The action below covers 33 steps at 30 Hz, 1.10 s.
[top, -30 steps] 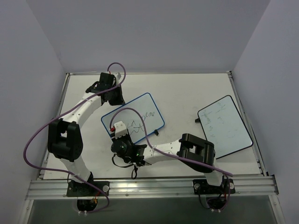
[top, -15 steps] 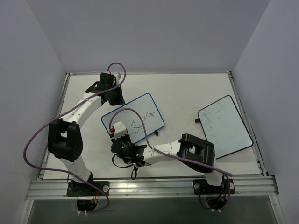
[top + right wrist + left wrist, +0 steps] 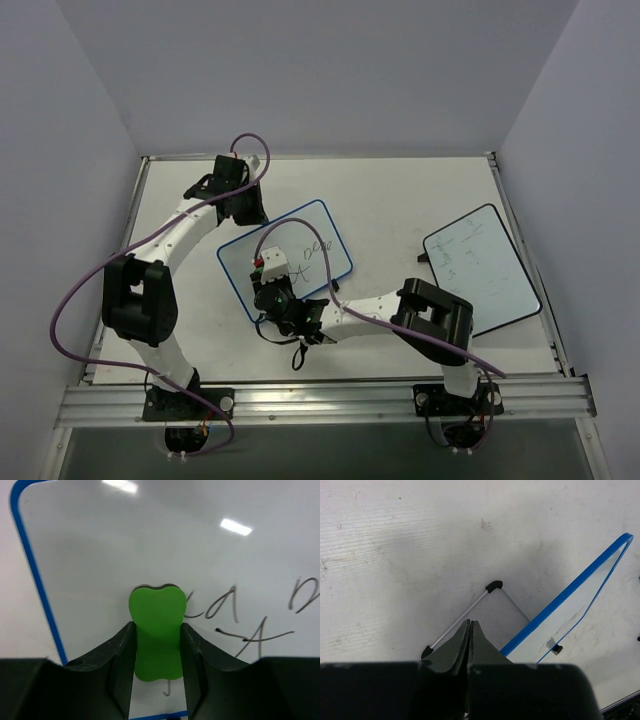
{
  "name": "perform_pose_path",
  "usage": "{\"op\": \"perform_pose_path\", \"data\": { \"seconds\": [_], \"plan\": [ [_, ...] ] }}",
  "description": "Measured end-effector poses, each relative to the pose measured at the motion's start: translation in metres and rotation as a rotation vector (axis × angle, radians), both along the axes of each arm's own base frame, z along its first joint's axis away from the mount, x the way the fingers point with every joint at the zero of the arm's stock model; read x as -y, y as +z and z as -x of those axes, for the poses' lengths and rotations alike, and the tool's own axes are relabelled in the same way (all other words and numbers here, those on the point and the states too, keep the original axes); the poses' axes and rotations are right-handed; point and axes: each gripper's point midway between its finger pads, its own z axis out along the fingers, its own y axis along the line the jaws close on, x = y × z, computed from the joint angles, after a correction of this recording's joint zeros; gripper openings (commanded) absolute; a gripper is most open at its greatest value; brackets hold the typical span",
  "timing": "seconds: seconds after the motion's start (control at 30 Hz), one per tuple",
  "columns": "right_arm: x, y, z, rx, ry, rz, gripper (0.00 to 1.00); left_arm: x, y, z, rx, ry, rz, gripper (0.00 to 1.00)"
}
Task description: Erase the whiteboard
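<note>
Right gripper (image 3: 157, 630), clamped on the green lobed eraser (image 3: 156, 611), has swept up onto the rectangular blue-framed whiteboard (image 3: 305, 225) at centre frame; black scribbles (image 3: 316, 247) survive only on its right side. Left gripper (image 3: 470, 626) clenched shut by the board's upper-left edge.

Seen from above, the right arm's wrist covers the near-left part of the whiteboard (image 3: 318, 222), hiding the right gripper (image 3: 157, 630) and the start of the black scribbles (image 3: 316, 247). In the right wrist view the green eraser (image 3: 156, 614) hides the writing beneath it, and the scribbles run off the right edge (no word can be read). The left gripper (image 3: 470, 626) has its fingers pressed together. Whether they pinch the wire foot (image 3: 460, 616) cannot be told. Marks on the black-framed board (image 3: 480, 268) are too faint to read.
</note>
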Motion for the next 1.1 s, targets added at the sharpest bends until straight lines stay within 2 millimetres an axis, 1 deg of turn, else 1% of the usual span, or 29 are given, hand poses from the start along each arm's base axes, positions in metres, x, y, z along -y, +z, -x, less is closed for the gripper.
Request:
{"op": "perform_pose_path", "data": {
  "seconds": [0.1,0.2,0.33,0.47,0.67,0.77,0.87,0.97,1.03,1.1],
  "plan": [
    [0.017,0.003,-0.014,-0.002,-0.041,-0.014,0.0,0.0,0.0,0.0,0.0,0.0,0.0,0.02],
    [0.028,0.005,-0.024,-0.005,-0.069,-0.022,0.0,0.0,0.0,0.0,0.0,0.0,0.0,0.02],
    [0.036,0.006,-0.03,-0.01,-0.083,-0.029,0.0,0.0,0.0,0.0,0.001,0.0,0.0,0.02],
    [0.038,0.006,-0.034,-0.015,-0.083,-0.034,0.0,0.0,0.0,0.0,0.001,0.0,-0.001,0.02],
    [0.037,0.006,-0.034,-0.014,-0.077,-0.033,0.0,-0.001,0.0,-0.001,0.002,0.002,-0.003,0.02],
    [0.033,0.007,-0.034,-0.006,-0.074,-0.016,0.0,-0.001,0.0,-0.001,0.003,0.003,-0.004,0.02],
    [0.022,0.012,-0.033,0.012,-0.069,-0.005,0.0,-0.001,0.0,-0.001,0.005,0.006,-0.006,0.02],
    [0.006,0.018,-0.033,0.026,-0.052,-0.009,0.0,-0.001,0.0,-0.001,0.004,0.006,-0.006,0.02],
    [0.002,0.019,-0.033,0.028,-0.047,-0.009,0.0,-0.001,0.0,-0.001,0.005,0.005,-0.006,0.02],
    [0.002,0.019,-0.033,0.025,-0.046,-0.008,0.0,-0.001,0.0,-0.001,0.005,0.006,-0.007,0.02]
  ]
}}
